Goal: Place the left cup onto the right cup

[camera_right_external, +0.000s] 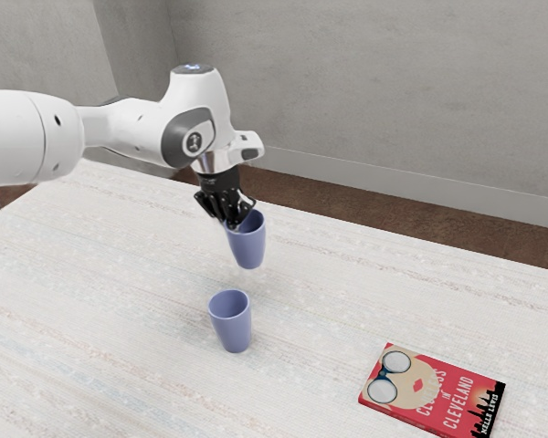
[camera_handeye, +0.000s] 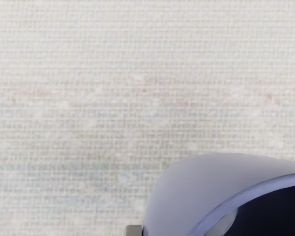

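Here the black claw [camera_right_external: 230, 214] pinches the rim of the held cup [camera_right_external: 247, 242], one finger inside the mouth and one outside the wall, so it is clamped on that cup. The held cup is blue, mouth up and roughly upright, and hangs clear of the table [camera_right_external: 91, 301]. In the exterior view it sits above the standing cup [camera_right_external: 230, 321] and slightly toward the exterior view's right of it, with a clear gap between the two. In the wrist view the held cup [camera_handeye: 211, 191] shows as a large blurred blue shape just under the hand, with the pale woven table [camera_handeye: 88, 98] beyond it.

The standing cup, the same blue, rests mouth up on the table. The white arm [camera_right_external: 119, 128] reaches in from the exterior view's left, high above the standing cup. A red book [camera_right_external: 432, 392] lies flat well apart from the standing cup, toward the exterior view's right and nearer the camera.
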